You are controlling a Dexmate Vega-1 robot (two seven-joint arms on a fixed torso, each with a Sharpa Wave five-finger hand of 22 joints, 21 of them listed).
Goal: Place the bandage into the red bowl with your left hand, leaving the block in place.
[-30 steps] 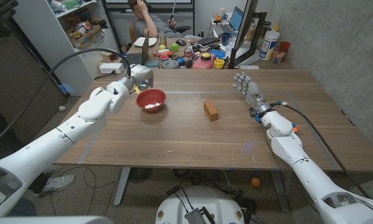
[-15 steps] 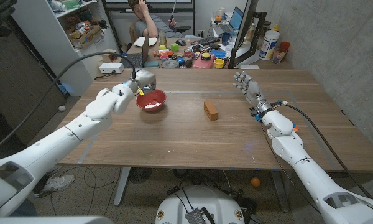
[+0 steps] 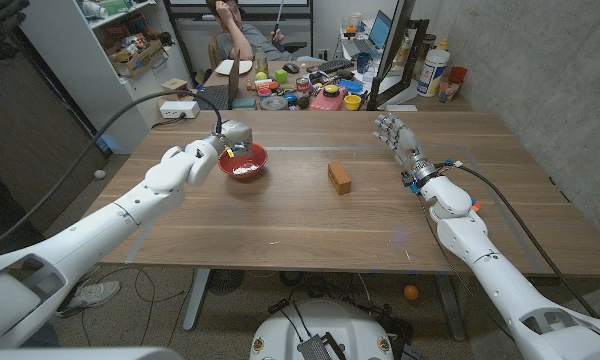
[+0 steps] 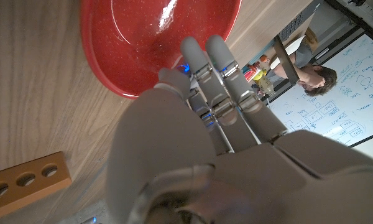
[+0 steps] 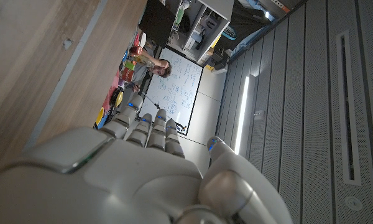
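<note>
Your left hand hovers at the red bowl's left rim, upper left of centre (grasp impossible to tell), while your right hand stands with fingers released, block untouched.

No legible text, only unreadable scrawl on whiteboard

The head camera looks down over the wooden table from the robot's side. The left wrist camera sits close above the red bowl, which the head view shares, beside the block. The right wrist camera faces along the table edge toward the room.
</note>
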